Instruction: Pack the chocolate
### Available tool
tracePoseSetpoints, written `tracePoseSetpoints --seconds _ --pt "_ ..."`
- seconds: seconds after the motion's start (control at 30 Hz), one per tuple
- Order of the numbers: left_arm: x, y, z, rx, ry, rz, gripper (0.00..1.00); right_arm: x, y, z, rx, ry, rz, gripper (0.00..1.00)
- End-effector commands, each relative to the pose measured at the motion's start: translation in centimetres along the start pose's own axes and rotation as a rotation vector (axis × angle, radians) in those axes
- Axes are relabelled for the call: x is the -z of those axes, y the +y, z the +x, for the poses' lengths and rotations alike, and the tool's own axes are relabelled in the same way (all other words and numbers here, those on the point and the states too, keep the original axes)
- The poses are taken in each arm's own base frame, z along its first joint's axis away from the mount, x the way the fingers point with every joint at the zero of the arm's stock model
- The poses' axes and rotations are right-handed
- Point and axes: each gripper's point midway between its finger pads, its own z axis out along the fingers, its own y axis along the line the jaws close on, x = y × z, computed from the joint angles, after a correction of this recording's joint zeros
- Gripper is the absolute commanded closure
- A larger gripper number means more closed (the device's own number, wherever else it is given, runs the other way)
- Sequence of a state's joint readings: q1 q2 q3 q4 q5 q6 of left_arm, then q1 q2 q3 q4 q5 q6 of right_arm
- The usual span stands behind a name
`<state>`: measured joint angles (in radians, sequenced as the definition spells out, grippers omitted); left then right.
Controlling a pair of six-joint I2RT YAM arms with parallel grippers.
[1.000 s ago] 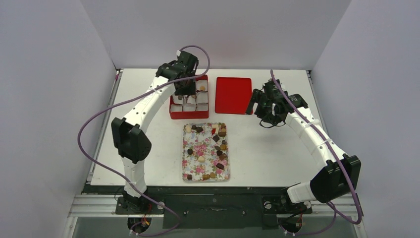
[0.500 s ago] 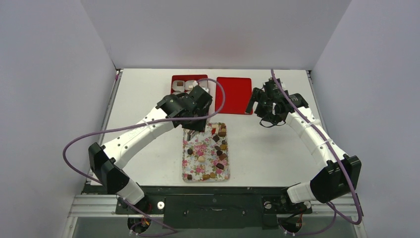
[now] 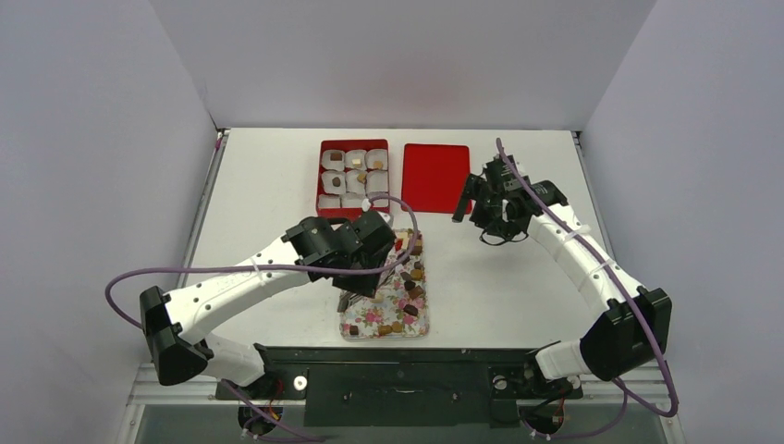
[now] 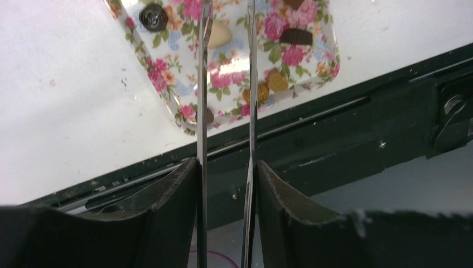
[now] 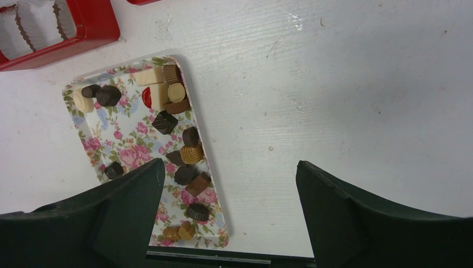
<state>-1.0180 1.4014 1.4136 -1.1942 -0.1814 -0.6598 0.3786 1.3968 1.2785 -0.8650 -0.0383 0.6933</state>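
Red box (image 3: pixel 353 144), far left: white cups (image 3: pixel 331 198), some holding 1 piece. Left gripper (image 3: pixel 346 298): narrow gap, nothing seen clamped, over the floral tray (image 3: pixel 370 316), where most chocolate (image 5: pixel 191 153) lies. Red lid (image 3: pixel 435 178) beside the box. Right gripper (image 5: pixel 228 167) wide, holding nothing, above the surface (image 5: pixel 334 84). The right wrist view shows the tray's far end unblocked, the top view doesn't.

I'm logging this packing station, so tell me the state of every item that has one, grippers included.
Red box: open, lid off, some paper cups filled.
Red lid: lying flat beside the box.
Floral tray: holding loose chocolates.
Left gripper: open, empty, over the tray.
Right gripper: wide open, empty.
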Motion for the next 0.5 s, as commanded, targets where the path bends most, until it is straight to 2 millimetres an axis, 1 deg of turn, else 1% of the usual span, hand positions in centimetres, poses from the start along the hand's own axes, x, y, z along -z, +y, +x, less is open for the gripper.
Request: tracePoseSetpoints --seconds 0.0,0.1,0.23,0.37,0.47 --pt "1.6 1.1 3.0 0.025 0.047 -0.015 0.63 1.2 0.7 -0.8 -0.003 -0.067 -0.027 0.17" --pt "2.4 1.6 4.5 0.036 0.068 -0.013 0.63 1.1 0.7 -0.5 0.0 -0.064 -0.025 0.17" --pt "2.9 2.3 6.9 0.032 0.114 -0.036 0.63 0.9 0.9 -0.1 0.004 -0.057 -0.029 0.17" --pt "3.1 2.6 8.4 0.032 0.137 -0.043 0.63 0.8 1.3 0.3 0.009 -0.051 -0.036 0.17" --pt "3.0 2.6 8.9 0.042 0.144 -0.047 0.63 0.7 1.6 0.6 0.013 -0.048 -0.04 0.17"
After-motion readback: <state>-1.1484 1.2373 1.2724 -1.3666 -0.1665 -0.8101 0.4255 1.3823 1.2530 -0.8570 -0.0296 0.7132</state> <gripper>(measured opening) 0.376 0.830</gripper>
